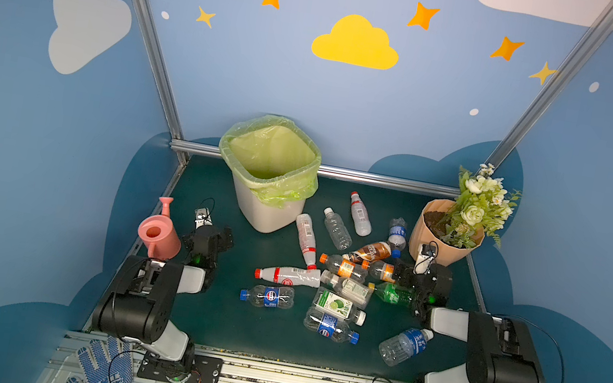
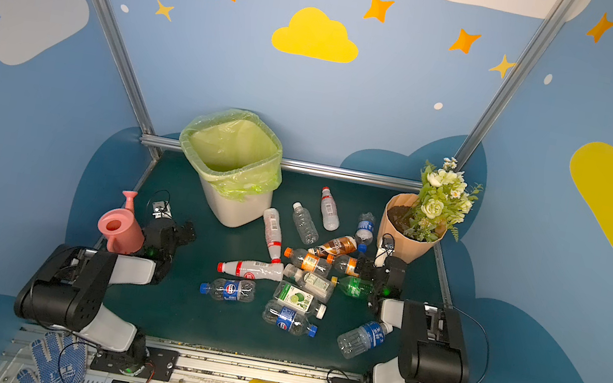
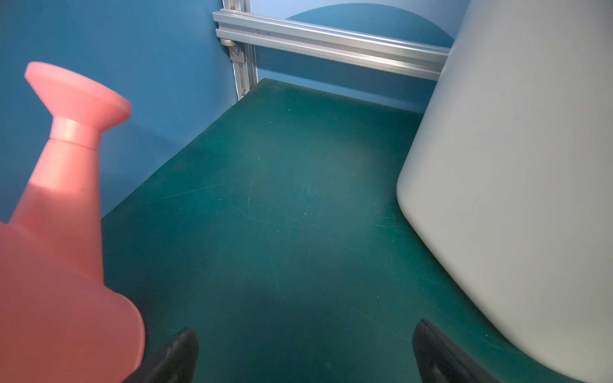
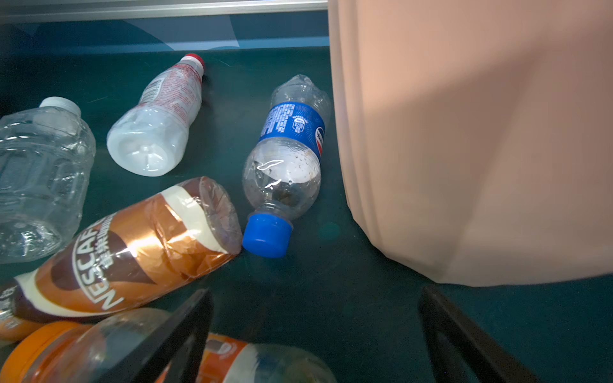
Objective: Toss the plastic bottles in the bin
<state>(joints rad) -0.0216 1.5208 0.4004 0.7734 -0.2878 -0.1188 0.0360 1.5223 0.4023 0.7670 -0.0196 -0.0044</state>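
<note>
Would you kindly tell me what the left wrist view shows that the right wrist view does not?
Only the left wrist view: the pink plastic watering can and the white plastic bin. Only the right wrist view: the ribbed tan flowerpot and lying plastic bottles, including a brown-labelled coffee bottle and a clear blue-capped bottle. Both: the dark green table mat, a silver aluminium rail, and open, empty jaws: left gripper, right gripper.
</note>
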